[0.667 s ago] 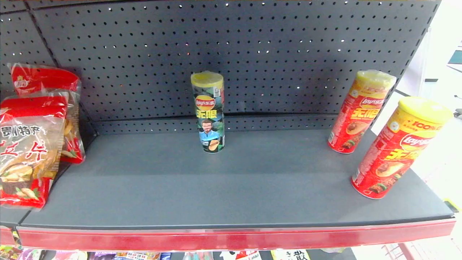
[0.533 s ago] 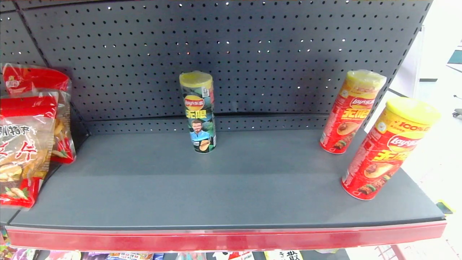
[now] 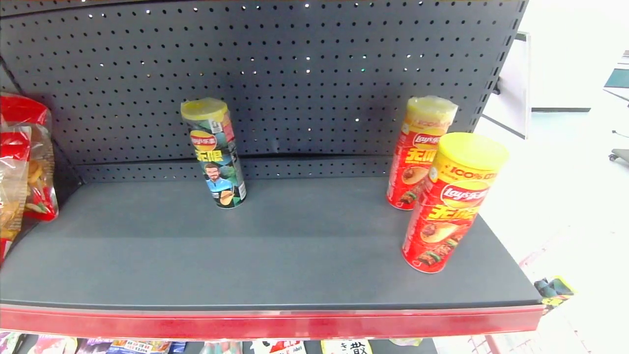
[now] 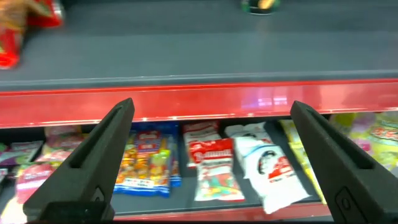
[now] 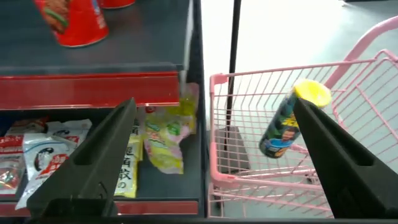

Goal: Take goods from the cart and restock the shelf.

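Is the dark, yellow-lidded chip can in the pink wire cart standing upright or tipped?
Tipped: the dark yellow-lidded chip can leans inside the pink wire cart, lid uppermost.

On your grey metal shelf (image 3: 295, 255), the green cardboard chip tube (image 3: 214, 153) stood rearward, left of two red cardboard chip tubes (image 3: 449, 201).

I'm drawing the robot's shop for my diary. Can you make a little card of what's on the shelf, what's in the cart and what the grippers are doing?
shelf: dark grey, red front edge
green chip can: upright, near the back panel
rear red chip can: upright, right end
front red chip can: upright, just ahead of it
snack bags: left end
pink cart: wire, beside the shelf
cart chip can: leaning inside, yellow lid
left gripper: open, empty
right gripper: open, empty
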